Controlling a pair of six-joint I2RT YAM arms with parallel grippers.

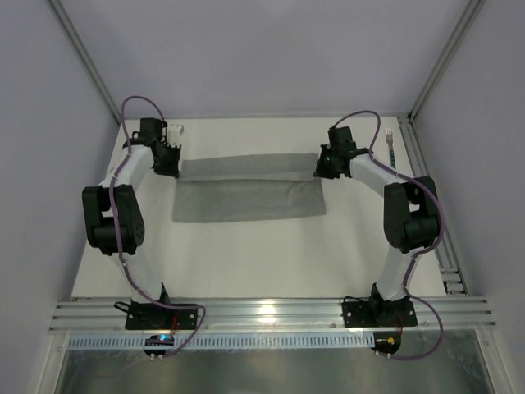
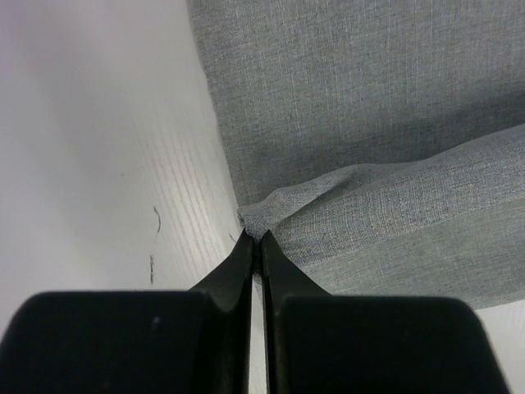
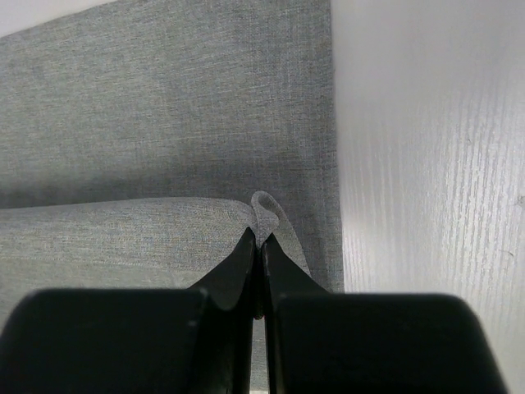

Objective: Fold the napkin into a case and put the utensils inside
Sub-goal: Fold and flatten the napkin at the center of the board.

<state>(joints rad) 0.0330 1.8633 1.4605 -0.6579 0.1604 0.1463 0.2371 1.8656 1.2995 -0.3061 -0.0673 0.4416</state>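
**A:** Nearest the rail [image 1: 271, 312], on the near side of the napkin [image 1: 246, 201], what is showing?

**B:** Bare white table [image 1: 246, 263] is stretching from the napkin's near edge back to that rail.

**A:** And the napkin itself?

**B:** It is lying spread out as a wide grey band, with its far part resting flat on the table. From its near side a strip is doubling over toward the far edge and is looking lighter from above.

**A:** What is holding that strip?

**B:** Both tools are. The left tool [image 2: 257, 235] is sitting at the napkin's left edge, short of the far corner. Its fingers are pressing together on a small peak of cloth, and the folded layer is trailing away from the pinch toward the napkin's middle. The right tool [image 3: 257, 235] is doing the same at the napkin's right edge. It is closed on a little curl of fabric that is standing up just past its fingertips.

**A:** Is the cloth between them hanging slack?

**B:** From above, the folded strip is running fairly straight from one pinched edge to the other.

**A:** Is anything lying farther out?

**B:** Beyond the napkin's far right corner, well apart from the cloth, the fork [image 1: 391, 146] is lying on the table. Its silver tines are pointing toward the far side and its dark handle is pointing back toward the rail.
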